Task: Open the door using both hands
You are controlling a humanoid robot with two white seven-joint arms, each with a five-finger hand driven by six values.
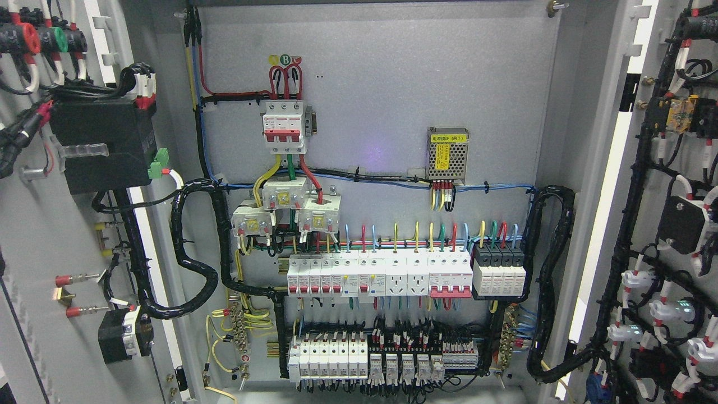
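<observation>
Far left: left door (33,235) swung fully open, inner face turned toward the camera, carrying a black box (104,143), red and green terminals (39,36) at the top corner, a smaller black component (124,334) low down, and a thick black cable loom (190,247) looping across the hinge gap into the cabinet.

Centre: grey back panel (381,73) exposed. Upper left of it, a red-toggled main breaker (284,126) with three white blocks (286,210) below. Further right, a small perforated metal power supply (447,154) with a yellow label. Beneath, a long row of white breakers and sockets (381,275), then a lower row of breakers and relays (364,356).

Right: second black cable loom (552,280) curving down toward the right door (673,224), likewise swung wide open, inner face strung with black wiring and white-capped indicator backs (664,308).

No hands anywhere in view, so no fingers to place things against; spread, pressed or pinching cannot be told.
</observation>
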